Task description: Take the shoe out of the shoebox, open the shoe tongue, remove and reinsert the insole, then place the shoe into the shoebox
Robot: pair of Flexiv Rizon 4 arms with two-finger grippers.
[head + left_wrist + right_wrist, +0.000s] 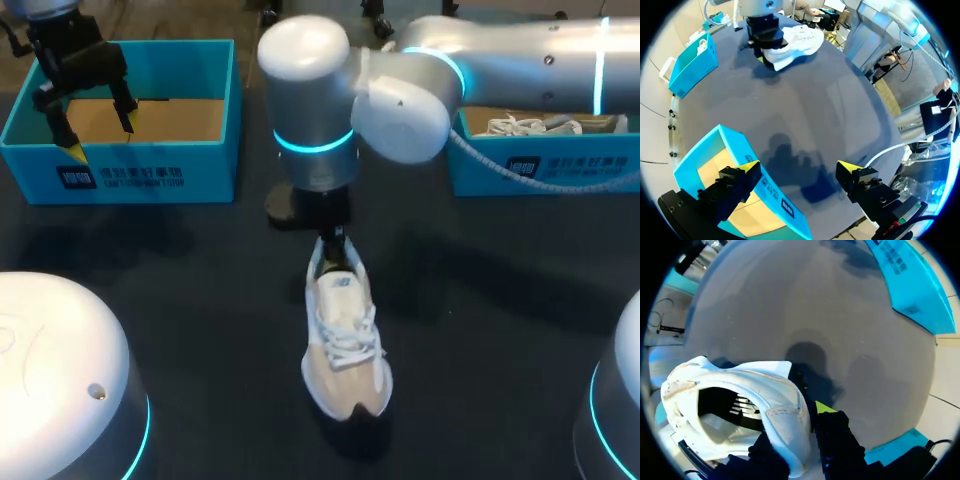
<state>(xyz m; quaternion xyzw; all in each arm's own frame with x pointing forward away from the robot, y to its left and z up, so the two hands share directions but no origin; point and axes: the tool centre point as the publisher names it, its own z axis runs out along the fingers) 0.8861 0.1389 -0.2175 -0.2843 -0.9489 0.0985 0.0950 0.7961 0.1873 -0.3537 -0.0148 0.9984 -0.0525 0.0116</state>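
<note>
On the table (200,290) I count 2 blue boxes, each with black print on its front wall. The left box (150,170) shows a bare cardboard floor; the right box (520,170) holds a second shoe (520,125). 1 white shoe (345,345) lies mid-table, toe toward the robot. My right gripper (335,245) pinches its heel collar, 1 finger inside, 1 outside. My left gripper (100,130) hangs wide open above the left box, holding nothing.
</note>
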